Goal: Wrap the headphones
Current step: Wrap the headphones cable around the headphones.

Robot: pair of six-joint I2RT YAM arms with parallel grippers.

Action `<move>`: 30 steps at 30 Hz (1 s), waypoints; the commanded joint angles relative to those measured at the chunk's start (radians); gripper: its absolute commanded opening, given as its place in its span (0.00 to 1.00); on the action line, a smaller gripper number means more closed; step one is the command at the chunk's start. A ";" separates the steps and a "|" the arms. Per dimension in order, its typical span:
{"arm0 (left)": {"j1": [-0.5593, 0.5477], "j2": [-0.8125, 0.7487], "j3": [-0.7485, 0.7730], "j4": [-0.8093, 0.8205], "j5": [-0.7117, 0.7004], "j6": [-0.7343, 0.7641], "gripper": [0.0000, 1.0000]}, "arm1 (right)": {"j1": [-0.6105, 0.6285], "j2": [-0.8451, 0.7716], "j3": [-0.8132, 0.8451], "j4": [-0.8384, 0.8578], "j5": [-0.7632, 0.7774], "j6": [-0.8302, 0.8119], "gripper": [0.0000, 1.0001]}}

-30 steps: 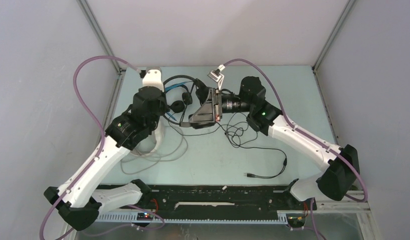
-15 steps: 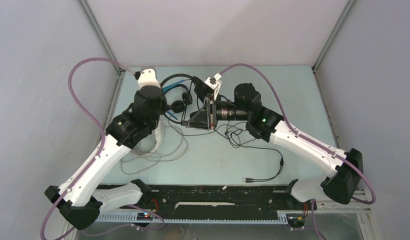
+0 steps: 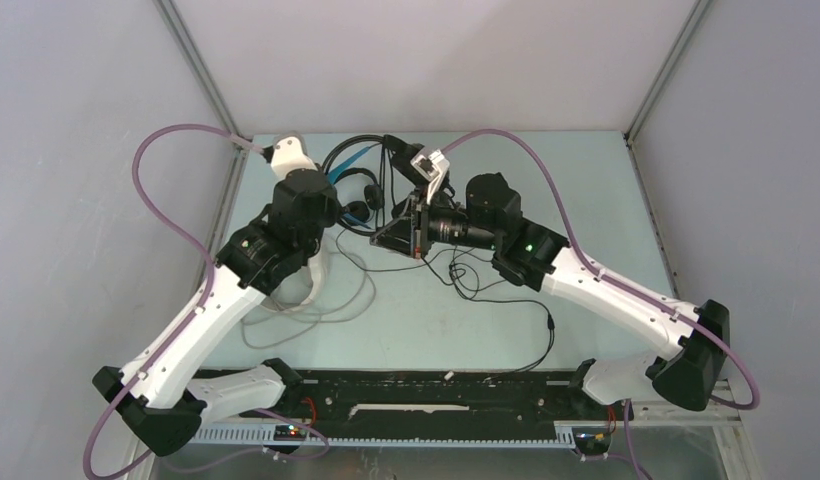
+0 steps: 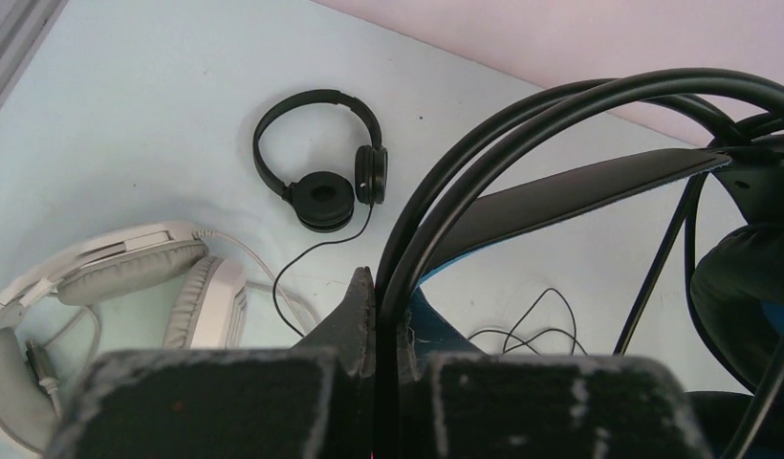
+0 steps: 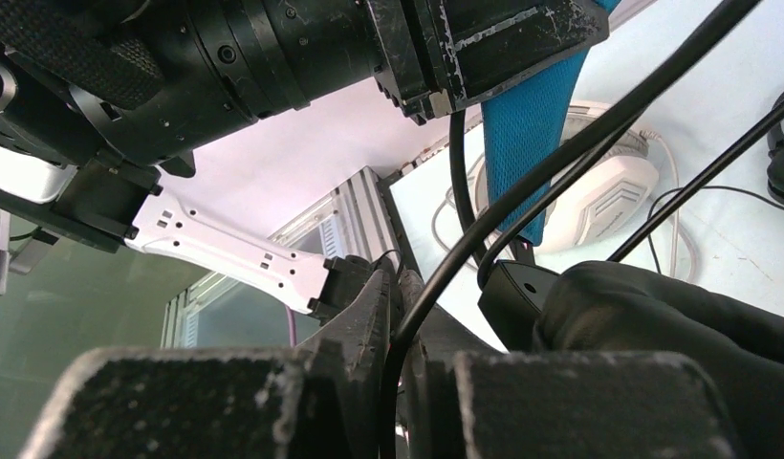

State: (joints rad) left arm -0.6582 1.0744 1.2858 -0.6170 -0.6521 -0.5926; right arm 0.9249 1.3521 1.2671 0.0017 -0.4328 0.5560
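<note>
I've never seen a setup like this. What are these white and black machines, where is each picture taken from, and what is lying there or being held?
Those are two robot arms, the left arm and the right arm, bolted at the near edge of a table. The wide picture looks down from above. The other two come from a camera on each wrist, very close to the work. On the table lie small black headphones and white headphones. The left gripper is shut on the headband of the blue-banded headphones. The right gripper pinches a black cable.
</note>
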 commanded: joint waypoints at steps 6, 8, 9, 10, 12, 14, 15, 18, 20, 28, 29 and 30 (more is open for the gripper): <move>0.000 -0.026 0.061 0.086 -0.001 -0.189 0.00 | 0.073 -0.014 0.041 -0.036 0.157 -0.223 0.13; 0.000 -0.034 0.054 0.087 -0.001 -0.205 0.00 | 0.094 -0.024 0.040 -0.063 0.234 -0.288 0.13; 0.000 -0.036 0.053 0.088 -0.003 -0.212 0.00 | 0.101 -0.026 0.040 -0.071 0.259 -0.307 0.13; 0.000 -0.037 0.055 0.085 -0.005 -0.217 0.00 | 0.106 -0.027 0.039 -0.079 0.276 -0.324 0.13; 0.000 -0.034 0.064 0.079 -0.010 -0.231 0.00 | 0.112 -0.025 0.040 -0.084 0.282 -0.353 0.13; 0.000 -0.029 0.076 0.067 -0.007 -0.247 0.00 | 0.115 -0.017 0.036 -0.082 0.280 -0.384 0.14; -0.001 -0.028 0.079 0.066 0.000 -0.253 0.00 | 0.117 -0.014 0.031 -0.078 0.283 -0.397 0.14; 0.000 -0.034 0.081 0.067 0.022 -0.276 0.00 | 0.129 -0.020 -0.002 -0.060 0.290 -0.426 0.14; 0.000 -0.037 0.085 0.070 0.029 -0.277 0.00 | 0.143 -0.032 -0.030 -0.043 0.289 -0.436 0.14; 0.000 -0.059 0.092 0.071 0.014 -0.271 0.00 | 0.152 -0.082 -0.110 0.039 0.297 -0.490 0.16; -0.001 -0.062 0.096 0.067 0.013 -0.273 0.00 | 0.152 -0.088 -0.120 0.048 0.298 -0.498 0.16; 0.001 -0.066 0.096 0.067 0.012 -0.276 0.00 | 0.152 -0.096 -0.131 0.057 0.299 -0.506 0.17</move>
State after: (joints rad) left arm -0.6582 1.0588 1.2865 -0.6415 -0.6254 -0.7975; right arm 1.0706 1.3136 1.1564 -0.0288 -0.1528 0.1093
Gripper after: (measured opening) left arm 0.048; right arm 0.162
